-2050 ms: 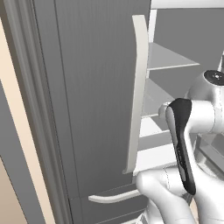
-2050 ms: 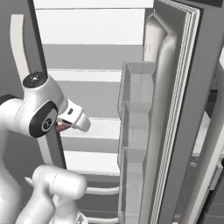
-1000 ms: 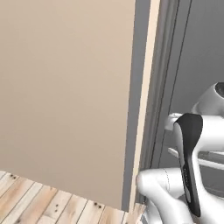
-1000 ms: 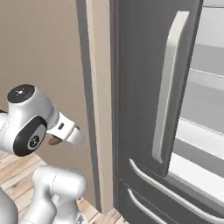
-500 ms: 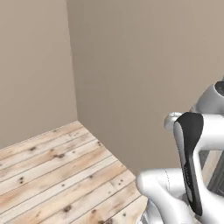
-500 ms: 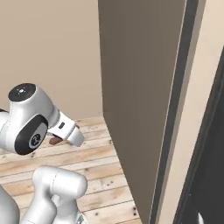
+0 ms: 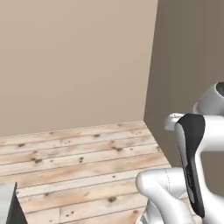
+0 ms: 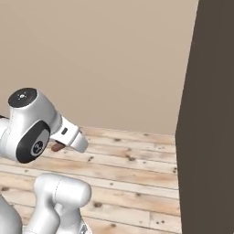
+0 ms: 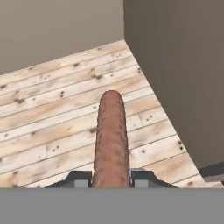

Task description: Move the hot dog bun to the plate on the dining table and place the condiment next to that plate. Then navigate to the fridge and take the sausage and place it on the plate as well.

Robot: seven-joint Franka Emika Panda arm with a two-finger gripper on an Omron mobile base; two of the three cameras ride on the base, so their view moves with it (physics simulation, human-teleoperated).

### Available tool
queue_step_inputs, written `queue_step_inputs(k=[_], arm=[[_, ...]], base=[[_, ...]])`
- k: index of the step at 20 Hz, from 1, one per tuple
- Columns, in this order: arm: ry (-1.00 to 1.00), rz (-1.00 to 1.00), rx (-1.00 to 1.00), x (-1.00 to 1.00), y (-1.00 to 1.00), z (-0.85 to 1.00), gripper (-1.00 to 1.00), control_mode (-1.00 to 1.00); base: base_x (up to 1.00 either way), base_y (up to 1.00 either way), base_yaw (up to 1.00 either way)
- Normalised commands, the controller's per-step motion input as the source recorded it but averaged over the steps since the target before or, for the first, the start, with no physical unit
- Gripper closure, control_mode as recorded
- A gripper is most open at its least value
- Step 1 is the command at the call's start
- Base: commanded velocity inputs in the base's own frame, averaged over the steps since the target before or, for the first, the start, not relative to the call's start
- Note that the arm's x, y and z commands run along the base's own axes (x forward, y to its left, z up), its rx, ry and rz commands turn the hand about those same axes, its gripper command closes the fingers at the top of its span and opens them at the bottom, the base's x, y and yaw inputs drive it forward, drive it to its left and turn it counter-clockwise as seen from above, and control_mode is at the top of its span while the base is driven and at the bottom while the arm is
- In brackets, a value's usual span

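Note:
In the hand view my gripper is shut on the sausage, a short reddish-brown sausage that sticks out forward from between the two dark fingertips over the wooden floor. The right base view shows the sausage's end under the white hand, held up at the left, well above the floor. The arm is folded close to the base. The hot dog bun, the plate, the dining table, the condiment and the fridge are out of view.
A beige wall stands ahead, with a pale wooden plank floor below it. A tall dark brown panel rises close on the right. The corner of a grey object shows at the lower left of the left base view.
The whole picture has swung from the open fridge past a beige side panel to a bare wall and floor, so the base has turned. The sausage stays in the shut gripper.

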Motion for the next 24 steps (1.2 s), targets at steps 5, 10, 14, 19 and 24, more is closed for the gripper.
queue_step_inputs(k=[5,10,14,19,24], arm=[[0.0,0.0,0.0,0.0,0.0,0.0,1.0,1.0],[0.0,0.0,0.0,0.0,0.0,0.0,1.0,1.0],[0.0,0.0,0.0,0.0,0.0,0.0,1.0,1.0],[0.0,0.0,0.0,0.0,0.0,0.0,1.0,1.0],[0.0,0.0,0.0,0.0,0.0,0.0,1.0,1.0]], base=[[1.0,0.02,0.18],[1.0,0.05,0.13],[1.0,-0.01,0.43],[0.88,-0.13,0.8],[0.75,-0.1,0.85]])
